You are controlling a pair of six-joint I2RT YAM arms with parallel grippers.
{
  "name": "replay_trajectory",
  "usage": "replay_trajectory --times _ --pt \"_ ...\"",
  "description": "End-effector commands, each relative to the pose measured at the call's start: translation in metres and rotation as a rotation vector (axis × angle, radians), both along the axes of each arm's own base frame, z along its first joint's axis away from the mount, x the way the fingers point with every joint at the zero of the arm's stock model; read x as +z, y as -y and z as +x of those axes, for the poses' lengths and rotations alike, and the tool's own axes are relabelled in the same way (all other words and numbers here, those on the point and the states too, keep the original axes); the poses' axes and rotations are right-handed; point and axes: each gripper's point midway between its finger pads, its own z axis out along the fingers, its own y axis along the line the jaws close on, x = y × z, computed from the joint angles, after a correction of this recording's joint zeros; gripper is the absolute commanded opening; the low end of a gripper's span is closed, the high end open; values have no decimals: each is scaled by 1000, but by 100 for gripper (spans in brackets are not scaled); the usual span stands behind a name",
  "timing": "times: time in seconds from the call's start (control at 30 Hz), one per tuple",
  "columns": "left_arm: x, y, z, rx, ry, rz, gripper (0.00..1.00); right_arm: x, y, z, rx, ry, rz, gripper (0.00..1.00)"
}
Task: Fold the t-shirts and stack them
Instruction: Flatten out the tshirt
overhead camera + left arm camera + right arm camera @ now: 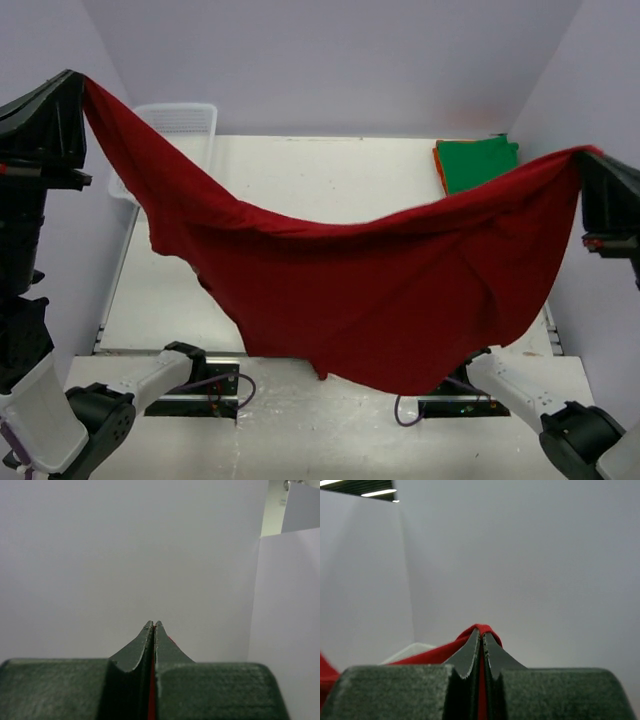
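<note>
The dark red soft cloth t-shirt (370, 300) looks matt and limp. The bright green cloth t-shirt (480, 165) and the orange cloth t-shirt (439, 160) are matt too. The white plastic mesh basket (185, 120) has a faint sheen. The white worktop (320, 170) is smooth, with dull scuffs near its front. The right pincer (482, 634) is dark, matt and finely toothed.

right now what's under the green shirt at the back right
An orange t-shirt, only a thin edge showing left of the green t-shirt. Their near part is covered by the hanging dark red t-shirt.
</note>
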Motion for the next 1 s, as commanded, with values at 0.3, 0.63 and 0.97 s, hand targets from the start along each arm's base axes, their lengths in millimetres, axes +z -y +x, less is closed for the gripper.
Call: replay_trajectory --times 0.3,0.63,0.97 --pt "-17 -20 73 223 -117 0 0 -18 60 170 -634 -244 -11 0" --pt "-5 -28 87 296 -103 8 0 -6 67 206 -714 -224 -58 0" --pt "6 -31 52 253 -57 -12 0 3 68 162 -651 -195 -37 0"
